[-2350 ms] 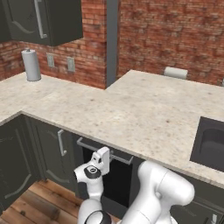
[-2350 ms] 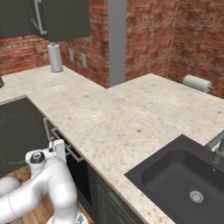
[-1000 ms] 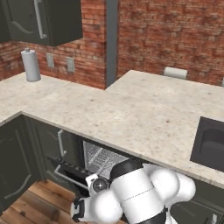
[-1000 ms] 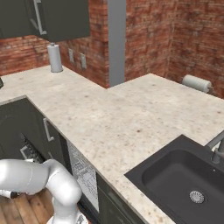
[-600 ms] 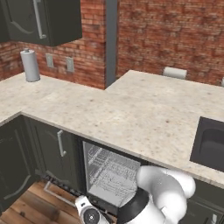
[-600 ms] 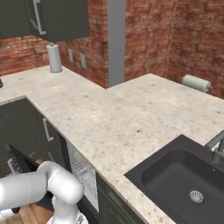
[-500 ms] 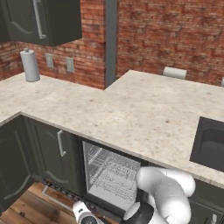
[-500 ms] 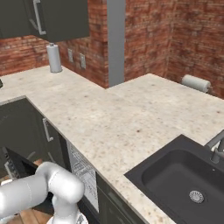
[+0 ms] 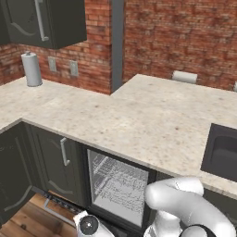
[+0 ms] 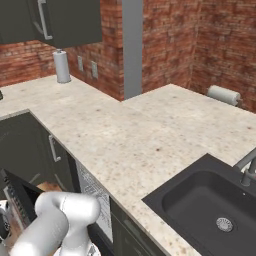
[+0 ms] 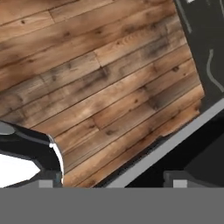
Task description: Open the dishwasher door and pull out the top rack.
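One rack [image 9: 121,175] waits inside the open dishwasher, above and behind the low gripper [image 11: 111,186], whose fingers are open with no handle between them.

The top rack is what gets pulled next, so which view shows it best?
The left base view: the top rack shows as a wire grid inside the open dishwasher cavity. The right base view catches only a sliver of rack wire under the counter edge; the hand view looks at floorboards.
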Robot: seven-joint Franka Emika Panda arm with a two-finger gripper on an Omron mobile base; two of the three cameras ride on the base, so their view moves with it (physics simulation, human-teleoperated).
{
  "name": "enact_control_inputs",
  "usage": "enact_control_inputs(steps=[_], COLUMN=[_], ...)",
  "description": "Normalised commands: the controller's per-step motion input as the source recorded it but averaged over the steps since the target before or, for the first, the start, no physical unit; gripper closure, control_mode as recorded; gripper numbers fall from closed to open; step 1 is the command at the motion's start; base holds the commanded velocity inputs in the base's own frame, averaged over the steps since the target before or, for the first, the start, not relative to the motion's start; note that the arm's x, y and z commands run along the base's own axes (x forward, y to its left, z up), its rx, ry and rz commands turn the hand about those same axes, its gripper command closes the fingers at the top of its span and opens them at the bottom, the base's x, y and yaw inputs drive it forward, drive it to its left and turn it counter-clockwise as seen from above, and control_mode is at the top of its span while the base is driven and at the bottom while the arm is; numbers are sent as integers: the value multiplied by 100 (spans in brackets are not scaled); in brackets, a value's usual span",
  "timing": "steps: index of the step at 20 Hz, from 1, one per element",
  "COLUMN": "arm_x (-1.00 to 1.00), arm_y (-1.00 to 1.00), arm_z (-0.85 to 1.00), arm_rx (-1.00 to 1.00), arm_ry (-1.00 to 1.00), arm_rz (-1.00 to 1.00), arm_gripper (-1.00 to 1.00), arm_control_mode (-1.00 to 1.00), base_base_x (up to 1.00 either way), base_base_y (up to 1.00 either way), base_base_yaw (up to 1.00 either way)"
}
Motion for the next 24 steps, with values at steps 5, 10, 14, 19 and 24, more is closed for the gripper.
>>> enact_control_inputs(steps=[5,10,14,19,24], arm_x=[-59,-75,-80,-31,0], arm_y=[0,0,-1,-22,-46], arm_z=[100,100,100,100,100], arm_rx=[0,0,0,0,0], arm_ry=[29,24,17,13,17], arm_rz=[0,-1,0,0,1], arm_gripper=[-100,-100,-100,-100,-100], arm_control_mode=[-100,-100,-100,-100,-100], base_base_x=[0,0,0,0,0], base_base_y=[0,0,0,0,0], base_base_yaw=[0,0,0,0,0])
